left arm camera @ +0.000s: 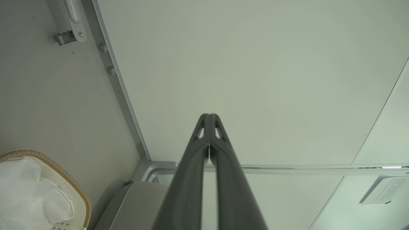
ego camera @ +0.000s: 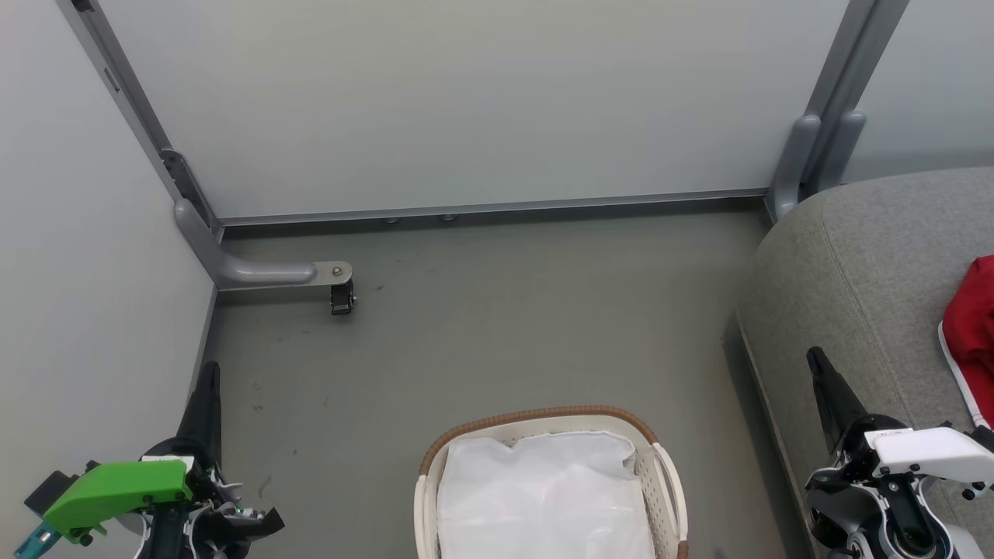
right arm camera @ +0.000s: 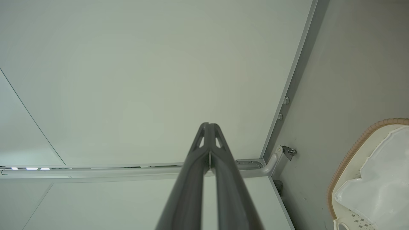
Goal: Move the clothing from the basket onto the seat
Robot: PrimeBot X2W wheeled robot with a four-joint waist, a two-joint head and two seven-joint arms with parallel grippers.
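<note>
Both arms are low at my sides, fingers pointing forward at the wall panel point(ego camera: 466, 101). My left gripper point(ego camera: 208, 373) has its fingers pressed together and empty, and it's the same for my right gripper point(ego camera: 817, 359). The clothing point(ego camera: 972, 326) lies on the seat point(ego camera: 854, 256), just right of my right fingertips, with its white-trimmed edge facing my hand. It's cut off by the frame, so I can't tell its long axis. The basket point(ego camera: 543, 415) sits between my grippers, white liner point(ego camera: 543, 489) inside.
</note>
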